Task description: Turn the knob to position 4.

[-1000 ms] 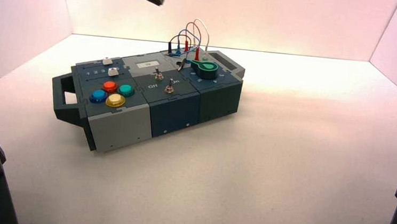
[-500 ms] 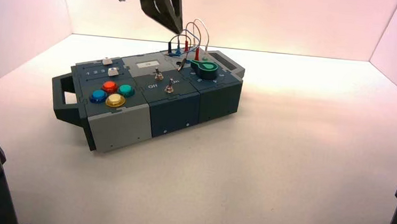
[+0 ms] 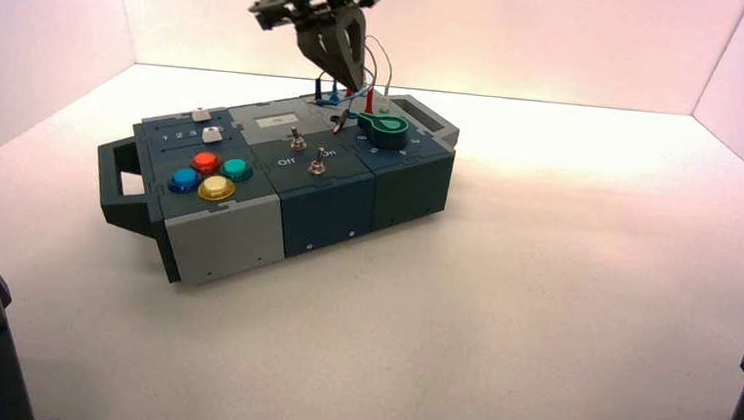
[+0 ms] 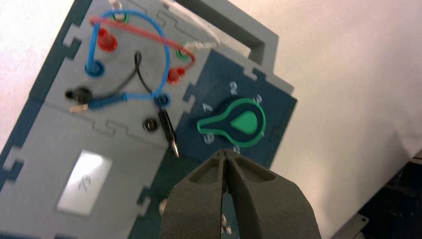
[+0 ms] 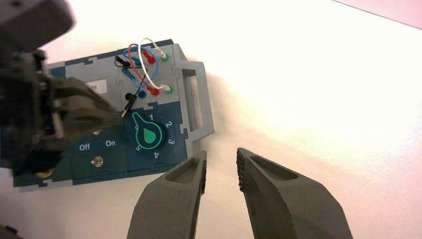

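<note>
We see the box point(image 3: 280, 178) angled on the white floor, a handle at each end. Its far end holds the wires point(image 4: 129, 74), plugged into sockets, and next to them the dark panel carrying the green knob point(image 4: 234, 123). The knob's handle points near numeral 0, between 1 and 5 on the ring. The left gripper point(image 3: 344, 62) is low by the wires, close to the knob, fingers pressed together and holding nothing. In its wrist view its own fingers cover part of the switch panel. The right gripper point(image 5: 221, 164) is out of the high view; its wrist view shows it high over the floor beside the box, fingers apart and empty.
</note>
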`<action>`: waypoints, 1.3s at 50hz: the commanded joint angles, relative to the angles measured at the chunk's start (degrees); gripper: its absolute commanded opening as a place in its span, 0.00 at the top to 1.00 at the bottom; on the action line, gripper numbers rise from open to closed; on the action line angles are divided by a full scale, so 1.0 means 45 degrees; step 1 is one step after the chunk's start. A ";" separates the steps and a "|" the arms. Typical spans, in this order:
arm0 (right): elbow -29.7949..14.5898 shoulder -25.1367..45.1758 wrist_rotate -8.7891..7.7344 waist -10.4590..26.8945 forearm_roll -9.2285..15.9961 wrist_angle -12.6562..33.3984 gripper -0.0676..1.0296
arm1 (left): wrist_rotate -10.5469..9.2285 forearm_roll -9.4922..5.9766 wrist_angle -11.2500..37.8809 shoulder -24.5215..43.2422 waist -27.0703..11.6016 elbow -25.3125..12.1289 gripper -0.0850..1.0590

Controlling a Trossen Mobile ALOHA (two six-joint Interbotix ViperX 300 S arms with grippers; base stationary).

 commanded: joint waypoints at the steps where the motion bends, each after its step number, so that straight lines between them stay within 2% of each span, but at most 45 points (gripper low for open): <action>1: -0.0195 -0.0371 0.0156 0.0000 0.0156 -0.0059 0.62 | 0.0098 0.0000 0.0078 0.0195 -0.0039 -0.0820 0.95; 13: -0.0195 -0.0508 0.0176 -0.0039 0.0156 -0.0020 0.62 | 0.0098 0.0020 0.0371 0.0957 -0.0039 -0.1699 0.95; 20: -0.0234 -0.0547 0.0195 0.0000 0.0156 0.0098 0.62 | 0.0098 0.0000 0.0547 0.1230 -0.0039 -0.1875 0.95; 36: -0.0195 -0.0664 0.0176 -0.0039 0.0156 0.0117 0.62 | 0.0020 0.0020 0.0586 0.1719 0.0176 -0.1875 0.95; 65: -0.0215 -0.0742 0.0176 -0.0059 0.0098 0.0117 0.62 | -0.0332 0.0020 0.1367 0.1484 0.0195 -0.1367 0.95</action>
